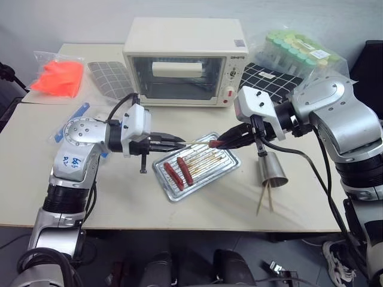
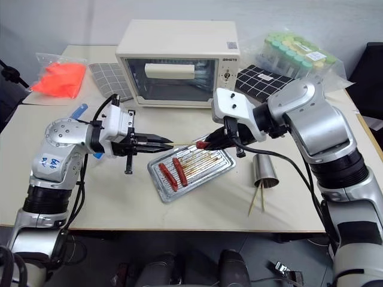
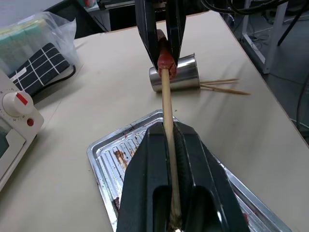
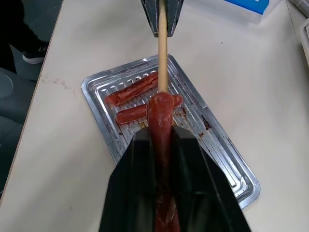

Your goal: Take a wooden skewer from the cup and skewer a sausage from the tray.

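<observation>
1. Table (image 1: 197, 209): pale beige top, straight front edge, spreading under and around the jaws; a seam at its left side where a second surface (image 1: 12, 113) adjoins.
2. Wall (image 1: 72, 18): plain light grey, far beyond the jaws, behind the table.
3. Toaster oven (image 1: 185, 60): cream, glass door, standing past the jaws at the table's back.
4. Grid-patterned mats: grey one (image 1: 111, 78) left of the oven, black one (image 1: 269, 75) right of it.
5. Orange items in a clear bag (image 1: 58, 75), back left corner.
6. Bag of green-capped tubes (image 1: 299, 51), back right.
7. Floor (image 1: 287, 257): dark, cables below the front edge.
8. Light: even, soft shadows.
</observation>
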Controlling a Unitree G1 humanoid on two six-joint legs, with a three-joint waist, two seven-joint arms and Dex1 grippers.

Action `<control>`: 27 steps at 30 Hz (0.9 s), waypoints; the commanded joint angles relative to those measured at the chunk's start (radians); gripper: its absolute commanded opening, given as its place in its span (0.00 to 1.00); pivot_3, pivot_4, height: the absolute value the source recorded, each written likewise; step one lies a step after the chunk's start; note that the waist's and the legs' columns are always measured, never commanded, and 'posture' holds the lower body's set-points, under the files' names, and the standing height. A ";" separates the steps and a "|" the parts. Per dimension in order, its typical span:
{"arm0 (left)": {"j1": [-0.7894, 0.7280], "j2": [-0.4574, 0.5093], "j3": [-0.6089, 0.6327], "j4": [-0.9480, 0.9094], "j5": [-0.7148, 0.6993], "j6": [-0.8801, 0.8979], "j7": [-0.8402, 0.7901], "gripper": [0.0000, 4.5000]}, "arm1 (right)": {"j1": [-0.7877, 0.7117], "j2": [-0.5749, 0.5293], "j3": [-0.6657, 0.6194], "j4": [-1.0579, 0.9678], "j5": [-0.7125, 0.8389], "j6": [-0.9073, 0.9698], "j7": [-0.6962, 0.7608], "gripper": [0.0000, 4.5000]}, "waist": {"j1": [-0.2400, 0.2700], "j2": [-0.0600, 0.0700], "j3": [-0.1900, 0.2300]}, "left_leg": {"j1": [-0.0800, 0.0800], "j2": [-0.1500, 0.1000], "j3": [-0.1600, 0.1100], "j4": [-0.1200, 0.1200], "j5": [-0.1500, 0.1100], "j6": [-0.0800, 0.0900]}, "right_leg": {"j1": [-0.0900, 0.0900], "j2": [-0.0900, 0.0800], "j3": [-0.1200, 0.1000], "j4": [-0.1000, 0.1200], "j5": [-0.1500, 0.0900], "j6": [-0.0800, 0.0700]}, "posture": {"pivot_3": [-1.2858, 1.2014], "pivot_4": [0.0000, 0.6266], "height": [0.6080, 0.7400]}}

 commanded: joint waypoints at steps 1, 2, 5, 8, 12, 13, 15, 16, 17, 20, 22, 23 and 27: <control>0.012 -0.002 -0.015 -0.048 -0.013 -0.001 0.007 0.00 | -0.027 0.004 -0.028 -0.043 0.023 -0.019 -0.012 0.37 | 0.001 0.000 0.000 | 0.000 0.000 0.000 0.000 0.000 0.000 | 0.000 0.000 0.000 0.000 0.000 0.000 | 0.52 0.24 1.00; 0.015 0.001 -0.012 -0.049 -0.014 0.000 0.012 0.00 | -0.026 0.002 -0.027 -0.043 0.019 -0.026 -0.014 0.44 | 0.001 0.000 0.000 | 0.000 0.000 0.000 0.000 0.000 0.000 | 0.000 0.000 0.000 0.000 0.000 0.000 | 0.52 0.24 1.00; 0.034 0.018 0.006 -0.056 -0.016 0.004 0.028 0.00 | -0.036 -0.006 -0.032 -0.022 0.007 -0.050 -0.028 0.59 | 0.000 0.000 0.000 | 0.000 0.000 0.000 0.000 0.000 0.000 | 0.000 0.000 0.000 0.001 0.000 0.000 | 0.52 0.24 1.00; 0.076 0.043 0.037 -0.078 -0.019 0.011 0.055 0.00 | -0.067 -0.010 -0.056 0.031 -0.010 -0.080 -0.057 0.59 | -0.001 0.000 0.000 | 0.000 0.000 0.000 0.000 0.000 0.000 | 0.000 0.000 0.000 0.001 0.000 0.000 | 0.52 0.24 1.00; 0.145 0.075 0.096 -0.137 -0.019 0.025 0.124 0.00 | -0.102 -0.012 -0.098 0.072 -0.003 -0.069 -0.102 0.59 | -0.001 0.000 0.000 | 0.000 0.001 -0.001 0.000 0.000 0.000 | 0.000 0.000 -0.001 0.001 0.000 0.000 | 0.52 0.24 1.00; 0.168 0.078 0.125 -0.163 -0.020 0.040 0.163 0.00 | -0.104 -0.015 -0.116 0.070 0.007 -0.054 -0.113 0.59 | -0.002 0.000 0.000 | 0.000 0.001 -0.001 0.000 0.000 0.000 | 0.000 0.000 -0.001 0.001 0.000 0.000 | 0.52 0.24 1.00; 0.212 0.080 0.184 -0.217 -0.023 0.078 0.250 0.00 | -0.101 -0.017 -0.153 0.057 0.029 -0.017 -0.141 0.59 | -0.001 0.000 0.000 | 0.000 0.001 -0.001 0.000 0.000 0.000 | 0.000 0.000 -0.001 0.001 0.000 0.000 | 0.52 0.24 1.00; 0.240 0.078 0.224 -0.251 -0.026 0.107 0.301 0.00 | -0.094 -0.016 -0.178 0.044 0.045 0.011 -0.162 0.59 | 0.000 0.000 0.000 | 0.000 0.001 -0.001 0.000 0.000 0.000 | 0.000 -0.001 -0.001 0.001 0.000 0.000 | 0.52 0.24 1.00; 0.262 0.075 0.257 -0.280 -0.032 0.133 0.344 0.00 | -0.088 -0.015 -0.199 0.032 0.060 0.038 -0.181 0.59 | 0.000 0.000 0.000 | 0.000 0.001 -0.001 0.000 0.000 0.000 | 0.000 -0.001 -0.001 0.001 0.000 0.000 | 0.52 0.24 1.00; 0.356 0.059 0.407 -0.377 -0.055 0.229 0.491 0.00 | -0.040 -0.024 -0.291 -0.045 0.146 0.175 -0.238 0.63 | 0.000 0.000 0.000 | 0.000 0.000 -0.002 0.000 0.000 0.000 | 0.000 -0.001 -0.001 0.002 0.000 0.000 | 0.52 0.24 1.00; 0.418 0.056 0.505 -0.418 -0.074 0.276 0.557 0.00 | 0.005 -0.032 -0.341 -0.113 0.198 0.241 -0.271 0.73 | 0.001 0.000 0.000 | 0.000 0.001 -0.005 0.000 0.000 0.000 | 0.001 -0.001 -0.001 0.002 0.000 0.000 | 0.52 0.24 1.00; 0.447 0.058 0.548 -0.428 -0.078 0.290 0.580 0.00 | 0.022 -0.029 -0.362 -0.141 0.219 0.268 -0.294 0.79 | 0.001 0.000 0.000 | 0.000 0.001 -0.005 0.000 0.000 0.000 | 0.001 -0.001 -0.001 0.003 0.000 0.000 | 0.52 0.24 1.00; 0.546 0.067 0.689 -0.386 -0.070 0.302 0.648 0.00 | 0.050 -0.012 -0.437 -0.214 0.318 0.379 -0.375 0.99 | 0.000 0.000 0.000 | 0.000 0.001 -0.004 0.000 0.000 0.000 | 0.001 -0.001 -0.001 0.002 0.000 0.000 | 0.52 0.24 1.00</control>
